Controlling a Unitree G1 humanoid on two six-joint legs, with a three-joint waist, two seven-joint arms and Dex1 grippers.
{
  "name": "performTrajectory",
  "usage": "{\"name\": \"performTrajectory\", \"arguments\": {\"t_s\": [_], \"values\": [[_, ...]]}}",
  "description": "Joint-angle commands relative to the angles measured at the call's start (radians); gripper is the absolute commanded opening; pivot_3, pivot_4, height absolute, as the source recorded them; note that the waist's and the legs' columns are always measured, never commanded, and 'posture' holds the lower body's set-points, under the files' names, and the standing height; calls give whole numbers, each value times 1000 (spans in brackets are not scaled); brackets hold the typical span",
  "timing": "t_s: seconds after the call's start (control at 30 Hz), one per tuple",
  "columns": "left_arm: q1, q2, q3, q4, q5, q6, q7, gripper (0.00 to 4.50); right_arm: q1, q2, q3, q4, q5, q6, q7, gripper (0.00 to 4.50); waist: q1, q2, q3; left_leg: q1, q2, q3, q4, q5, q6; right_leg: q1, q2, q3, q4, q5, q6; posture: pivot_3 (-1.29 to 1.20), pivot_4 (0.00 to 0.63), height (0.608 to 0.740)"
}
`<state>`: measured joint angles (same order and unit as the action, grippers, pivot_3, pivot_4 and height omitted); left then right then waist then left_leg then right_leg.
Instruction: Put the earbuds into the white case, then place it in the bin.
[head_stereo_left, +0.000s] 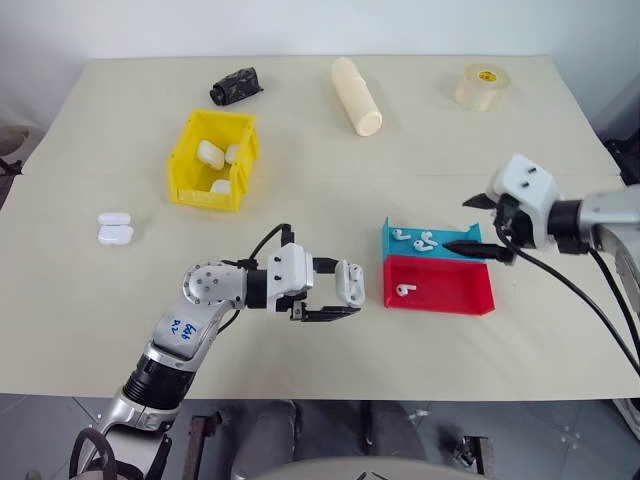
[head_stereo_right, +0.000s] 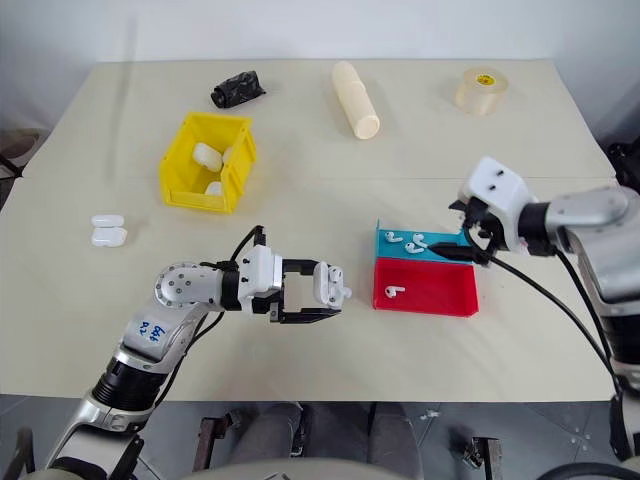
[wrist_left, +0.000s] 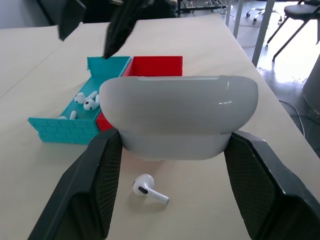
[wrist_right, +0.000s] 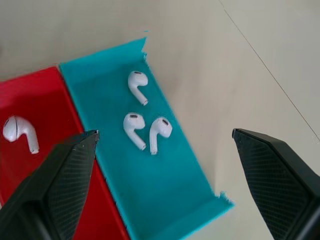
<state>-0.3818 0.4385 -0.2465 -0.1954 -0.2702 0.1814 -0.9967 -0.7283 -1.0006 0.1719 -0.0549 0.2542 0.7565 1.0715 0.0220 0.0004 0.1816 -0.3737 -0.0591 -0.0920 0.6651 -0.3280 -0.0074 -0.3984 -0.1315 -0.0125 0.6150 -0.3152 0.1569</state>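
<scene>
My left gripper is shut on a white case, held level just above the table, left of the trays. Under it a loose earbud lies on the table. My right gripper hangs open and empty above the far end of a teal tray. That tray holds three earbuds. One more earbud lies in the red tray beside it. The yellow bin stands at the back left with white cases inside.
One more white case lies on the table at the far left. Along the back edge are a black crumpled object, a cream cylinder and a tape roll. Bare table lies between bin and trays.
</scene>
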Motion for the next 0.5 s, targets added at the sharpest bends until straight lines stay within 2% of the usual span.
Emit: {"name": "performTrajectory", "arguments": {"t_s": [0.03, 0.23, 0.5], "values": [[-2, -14, -5, -46, -7, -15, 11, 2757, -92, 23, 70, 65, -37, 79, 30, 4459, 0, 0, 0, 0, 0, 0, 0, 0, 0, 0, 0, 0, 0, 0, 0, 0, 150, 740], [3, -25, -9, -56, 0, -15, 29, 2757, -191, 89, 211, 282, -162, -26, 88, 4459, 2, 0, 0, -2, -2, -1, 0, 0, 0, 0, -1, -1, -2, 0, 1, 0, 150, 740], [8, -20, -2, -65, 0, -14, 38, 2757, -283, 181, 240, 526, -256, -139, 126, 4459, -6, 0, 0, -2, -1, 1, 1, 0, 0, -2, 0, 0, 0, 0, 1, 0, 150, 740]]}}
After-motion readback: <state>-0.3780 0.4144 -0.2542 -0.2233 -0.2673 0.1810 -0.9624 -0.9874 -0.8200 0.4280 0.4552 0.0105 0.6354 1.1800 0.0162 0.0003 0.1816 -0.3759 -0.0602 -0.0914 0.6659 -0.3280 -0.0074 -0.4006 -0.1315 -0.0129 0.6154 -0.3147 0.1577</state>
